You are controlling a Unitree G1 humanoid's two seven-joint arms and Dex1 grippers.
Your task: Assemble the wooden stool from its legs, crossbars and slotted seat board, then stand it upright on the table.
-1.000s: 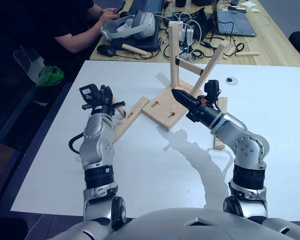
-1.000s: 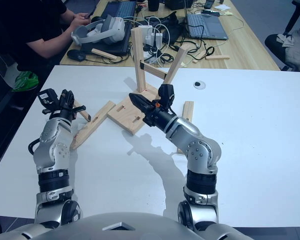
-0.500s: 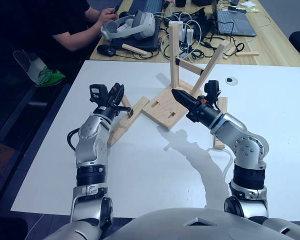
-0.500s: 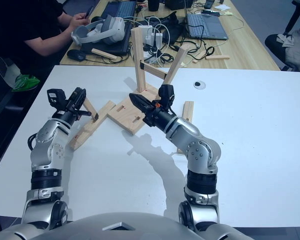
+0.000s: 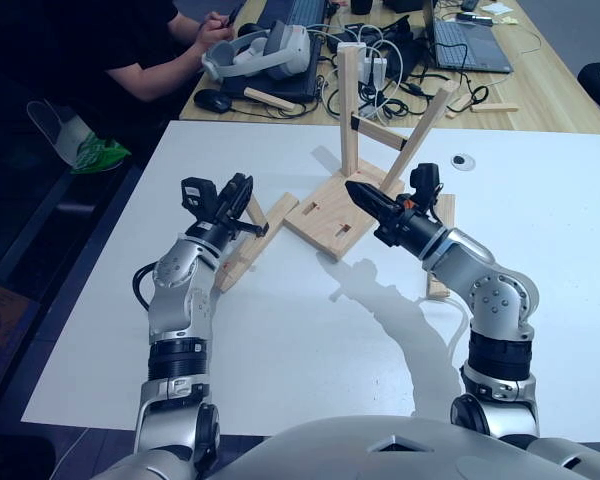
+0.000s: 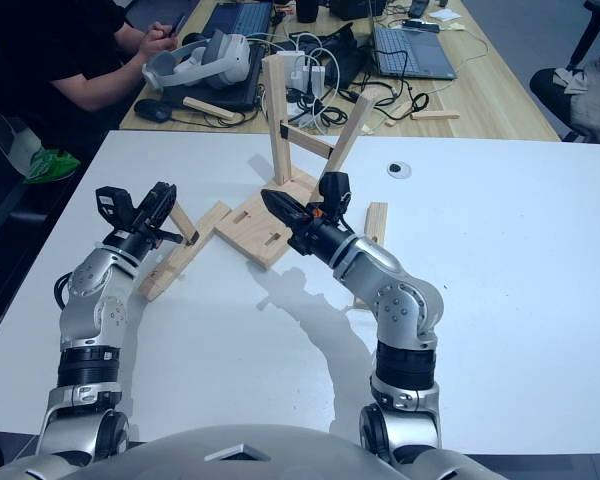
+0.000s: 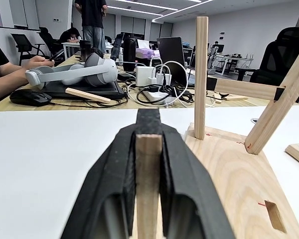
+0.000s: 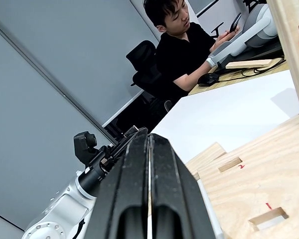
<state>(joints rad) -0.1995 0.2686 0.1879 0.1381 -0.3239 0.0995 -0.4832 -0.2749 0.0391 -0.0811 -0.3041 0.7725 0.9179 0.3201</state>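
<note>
Left eye view: left gripper (image 5: 250,205) to the right.

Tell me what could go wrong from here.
The tilted leg leans over the seat board, and the shut right gripper hovers close by; a nudge might loosen its joint. The left gripper pinches a thin wooden bar close to the loose leg lying on the table; lowering it carelessly could knock that leg or twist the bar in the grip.

Probably an open-plan office or lab: the far desk (image 5: 550,95) holds laptops (image 5: 467,45) and a headset (image 5: 265,50), with office chairs (image 7: 291,42) beyond.
</note>
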